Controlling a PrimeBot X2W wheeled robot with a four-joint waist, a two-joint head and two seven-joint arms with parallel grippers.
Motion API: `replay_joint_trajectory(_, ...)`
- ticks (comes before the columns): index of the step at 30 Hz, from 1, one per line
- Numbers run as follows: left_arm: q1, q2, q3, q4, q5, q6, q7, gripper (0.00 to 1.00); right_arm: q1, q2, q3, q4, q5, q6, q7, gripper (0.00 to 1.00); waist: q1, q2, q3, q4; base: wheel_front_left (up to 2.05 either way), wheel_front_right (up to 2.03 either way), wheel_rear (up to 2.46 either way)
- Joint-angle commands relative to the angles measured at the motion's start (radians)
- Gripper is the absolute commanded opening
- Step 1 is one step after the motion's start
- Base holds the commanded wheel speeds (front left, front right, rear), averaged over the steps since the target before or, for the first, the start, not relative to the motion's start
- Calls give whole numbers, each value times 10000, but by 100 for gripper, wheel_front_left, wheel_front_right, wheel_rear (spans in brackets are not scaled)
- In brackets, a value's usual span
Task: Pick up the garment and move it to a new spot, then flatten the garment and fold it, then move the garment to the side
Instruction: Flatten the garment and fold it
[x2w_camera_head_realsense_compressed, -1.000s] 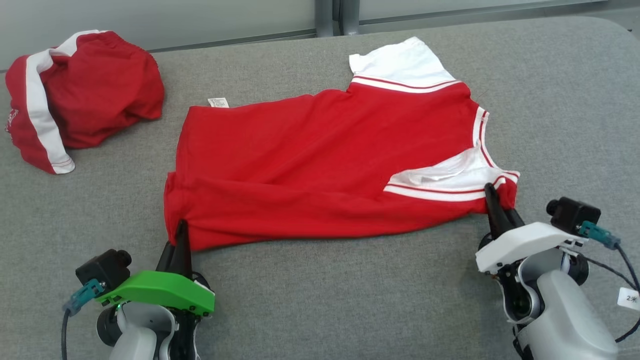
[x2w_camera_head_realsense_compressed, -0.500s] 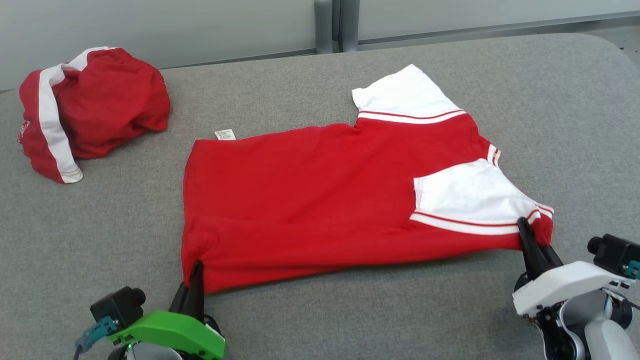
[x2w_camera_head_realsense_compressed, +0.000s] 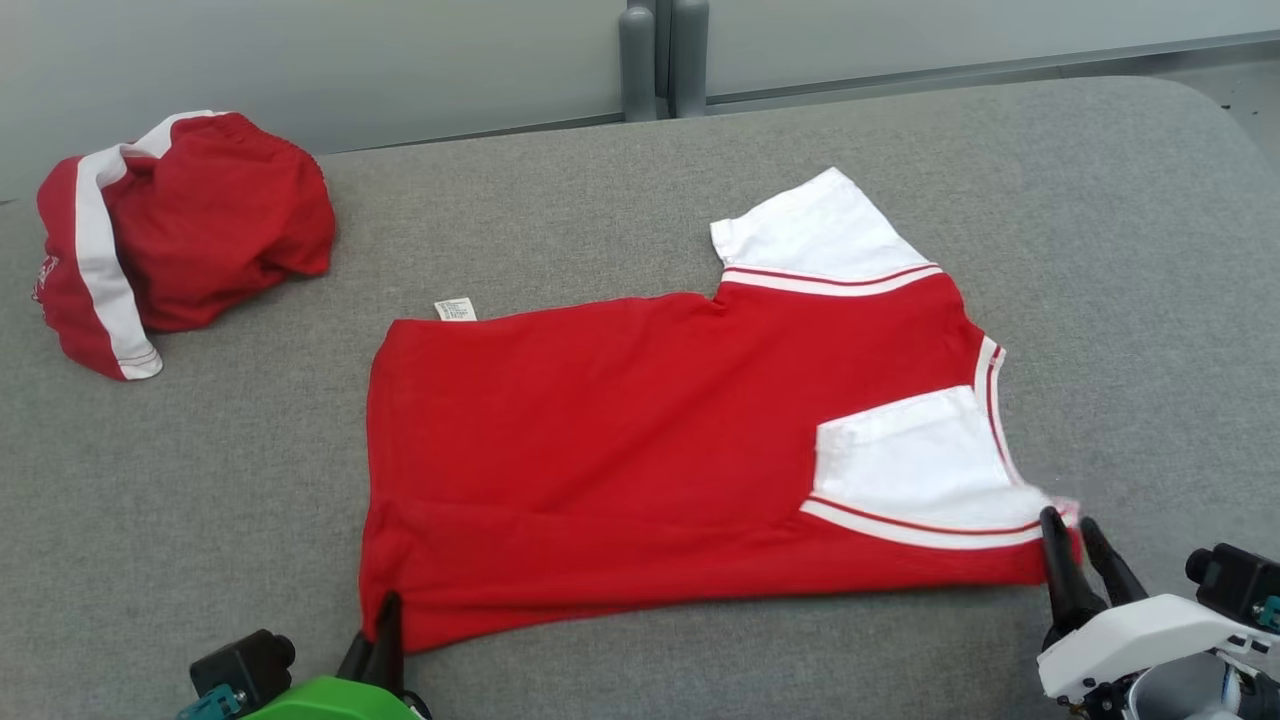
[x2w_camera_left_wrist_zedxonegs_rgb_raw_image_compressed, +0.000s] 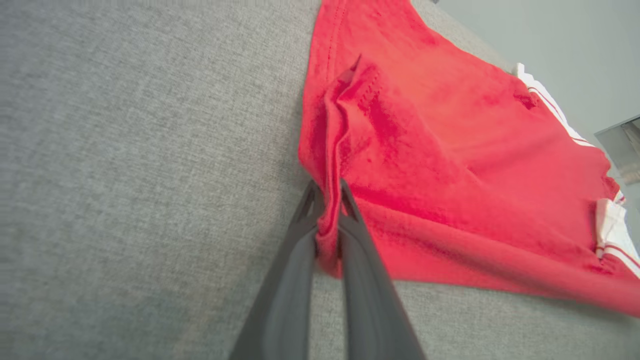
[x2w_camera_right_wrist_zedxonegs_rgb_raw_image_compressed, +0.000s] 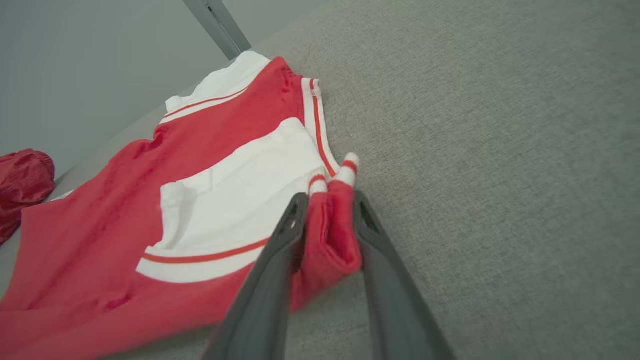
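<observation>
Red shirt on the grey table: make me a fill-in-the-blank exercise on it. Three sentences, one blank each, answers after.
The shirt has a red body and ___ sleeves.
The left claw is ___ on the shirt's bottom hem.
The bunched red garment lies at the table's far ___ side.
Missing words: white; shut; left.

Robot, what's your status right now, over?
Left gripper pinching red shirt at hem corner. Right gripper jaws parted around shoulder corner. Shirt flat on grey surface. Red shorts lie apart, nothing blocking.
</observation>
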Motion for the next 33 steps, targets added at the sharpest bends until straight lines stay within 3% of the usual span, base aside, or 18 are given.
replay_joint_trajectory(1,-27,140,98,-1,84,63,-139,100,27,-64,-27,111,-45,-15,-184,100,0,106,-27,-26,0,0,0)
replay_joint_trajectory(12,-475,962,273,-580,586,264,-143,100,-168,-57,-639,-65,-666,-9,-545,100,0,106,-25,-140,0,0,0)
replay_joint_trajectory(18,-1767,1620,-97,-450,1096,-8,557,100,-512,-57,-563,-704,-1103,-9,-591,100,0,106,189,-257,0,0,0)
replay_joint_trajectory(26,-4210,2046,-468,1051,1467,-362,1664,100,-1172,-57,-51,-1210,-1297,-9,-456,100,0,106,795,-624,0,0,0)
replay_joint_trajectory(33,-5814,2278,-544,2931,1718,-496,1830,100,-1701,-52,392,-1250,-1202,-9,-582,100,0,106,1403,-1048,0,0,0)
